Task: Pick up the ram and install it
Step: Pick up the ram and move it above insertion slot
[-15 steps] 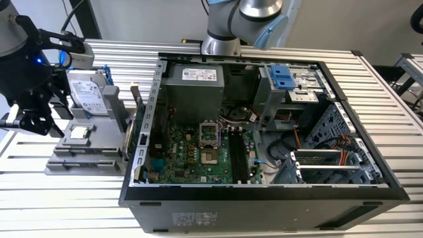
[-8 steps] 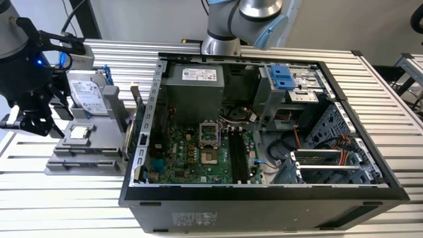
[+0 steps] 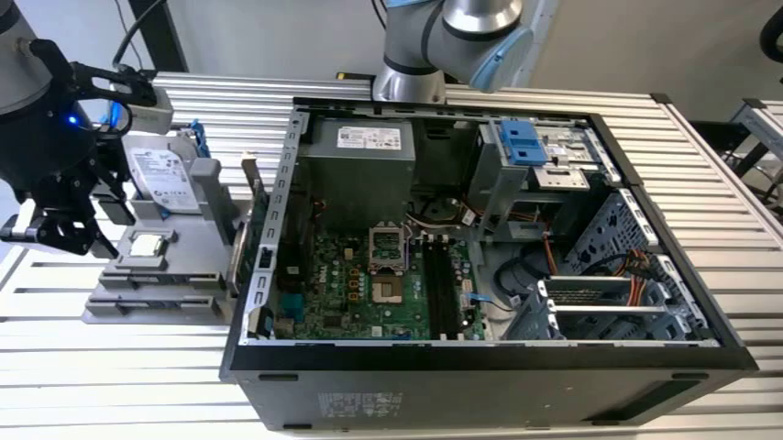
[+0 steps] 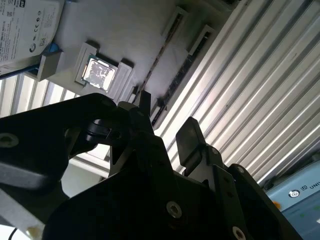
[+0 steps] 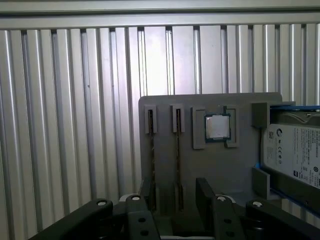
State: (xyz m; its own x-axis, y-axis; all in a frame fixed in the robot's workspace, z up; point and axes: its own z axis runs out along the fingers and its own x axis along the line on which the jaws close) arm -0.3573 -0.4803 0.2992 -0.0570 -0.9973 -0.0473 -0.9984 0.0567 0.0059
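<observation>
Fingers (image 5: 205,192) parted, gripper (image 5: 175,184) facing ram (image 5: 178,150) in holder (image 5: 240,165)

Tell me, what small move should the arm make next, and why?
Probably lower straight down. The open gripper hangs above the gray holder, holding nothing, and in the first wrist view one memory stick lies lined up between its fingers, so dropping would bring them beside it.

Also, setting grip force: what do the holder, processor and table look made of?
Holder: matte grey plastic, probably printed; uniform dull surface. Processor: metal lid, bright silvery reflection. Table: likely aluminium; ribbed slats with a satin sheen.
</observation>
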